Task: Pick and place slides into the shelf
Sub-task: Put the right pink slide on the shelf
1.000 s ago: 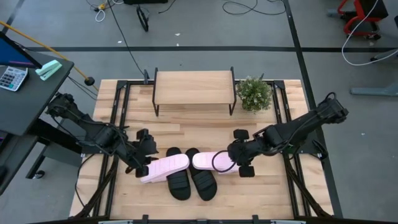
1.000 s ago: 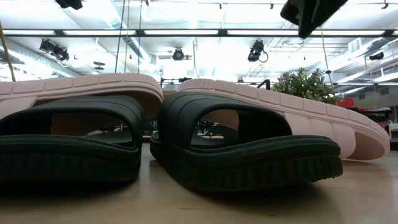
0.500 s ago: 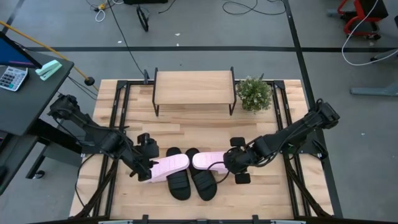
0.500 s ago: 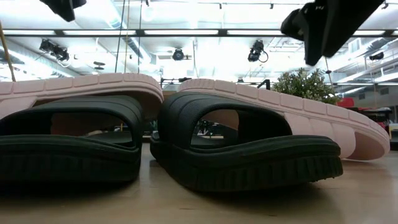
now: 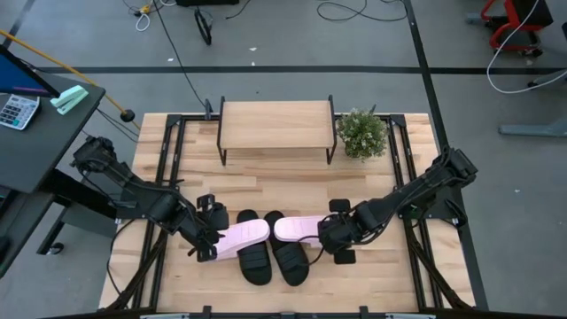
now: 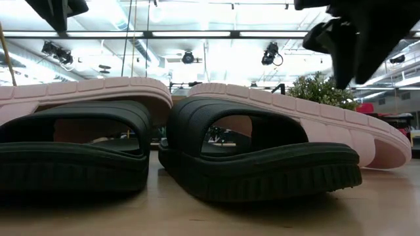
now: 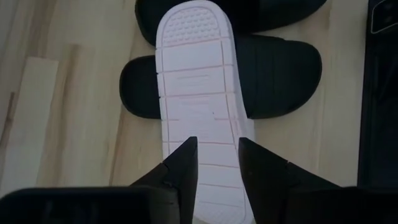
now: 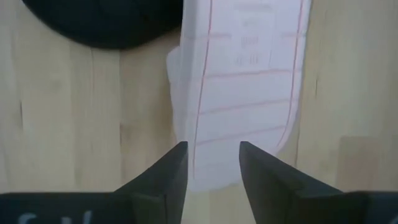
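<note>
2 claws, we see: left claw (image 7: 214,163) and right claw (image 8: 211,167) each spread above a sole-up pink slide (image 7: 198,81), gripping nothing.

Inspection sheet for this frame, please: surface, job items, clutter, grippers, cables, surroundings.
Surface: slatted wooden tabletop, dark rails along both sides.
Job's things: two pink slides lie sole-up, resting on the two black slides; the shelf at the far edge holds nothing.
Clutter: small potted plant beside the shelf.
Grippers: left gripper over the toe end of the left pink slide, right gripper over the toe end of the right one; both open, neither gripping.
Cables: several loose on the floor beyond the table.
Surroundings: dark side desk with a calculator; ceiling lights in the low view.
</note>
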Available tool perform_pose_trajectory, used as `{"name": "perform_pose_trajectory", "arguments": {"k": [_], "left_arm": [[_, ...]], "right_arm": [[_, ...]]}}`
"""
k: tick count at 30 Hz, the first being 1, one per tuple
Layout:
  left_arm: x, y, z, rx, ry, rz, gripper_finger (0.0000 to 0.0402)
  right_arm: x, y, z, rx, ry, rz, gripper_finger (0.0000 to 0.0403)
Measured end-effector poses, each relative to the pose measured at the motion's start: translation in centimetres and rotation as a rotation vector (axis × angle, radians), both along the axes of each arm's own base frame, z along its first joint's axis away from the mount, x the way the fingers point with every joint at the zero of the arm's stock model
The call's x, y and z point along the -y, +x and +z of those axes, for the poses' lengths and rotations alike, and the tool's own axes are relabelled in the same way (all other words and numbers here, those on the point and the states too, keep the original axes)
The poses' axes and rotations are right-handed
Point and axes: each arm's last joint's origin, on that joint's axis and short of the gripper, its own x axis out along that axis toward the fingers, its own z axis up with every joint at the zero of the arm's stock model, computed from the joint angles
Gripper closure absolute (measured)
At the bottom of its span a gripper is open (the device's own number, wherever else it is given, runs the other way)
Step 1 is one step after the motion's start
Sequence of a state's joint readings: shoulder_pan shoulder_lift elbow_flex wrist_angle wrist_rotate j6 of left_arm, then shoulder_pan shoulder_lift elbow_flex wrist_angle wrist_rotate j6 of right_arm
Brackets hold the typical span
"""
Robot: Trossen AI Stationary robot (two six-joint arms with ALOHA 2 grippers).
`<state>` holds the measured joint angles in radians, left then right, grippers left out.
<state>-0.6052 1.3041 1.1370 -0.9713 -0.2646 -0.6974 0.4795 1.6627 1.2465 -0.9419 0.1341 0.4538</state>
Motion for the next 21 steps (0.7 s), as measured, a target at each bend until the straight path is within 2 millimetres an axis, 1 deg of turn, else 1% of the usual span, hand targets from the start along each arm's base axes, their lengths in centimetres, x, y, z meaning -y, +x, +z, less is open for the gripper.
{"name": "perform_pose_trajectory", "arguments": {"k": [5,9,12,17,21], "left_arm": [[0.0,-0.1,0.0,-0.005,0.002,0.002,0.0285],[-0.1,-0.1,0.0,-0.006,-0.009,0.021,0.0283],[-0.1,-0.1,0.0,-0.009,-0.007,0.022,0.0286],[-0.1,-0.1,0.0,-0.009,-0.006,0.022,0.0291],[-0.1,-0.1,0.0,-0.010,-0.006,0.022,0.0290]], "right_arm": [[-0.8,-0.4,0.0,-0.006,-0.001,0.028,0.0242],[-0.7,-0.5,-0.6,-0.017,-0.006,0.017,0.0223],[-0.4,-1.0,-1.5,-0.042,-0.015,-0.013,0.0205],[-0.1,-1.6,-4.1,-0.044,0.004,-0.058,0.0172],[0.2,-2.1,-5.1,-0.064,0.012,-0.099,0.0148]]}}
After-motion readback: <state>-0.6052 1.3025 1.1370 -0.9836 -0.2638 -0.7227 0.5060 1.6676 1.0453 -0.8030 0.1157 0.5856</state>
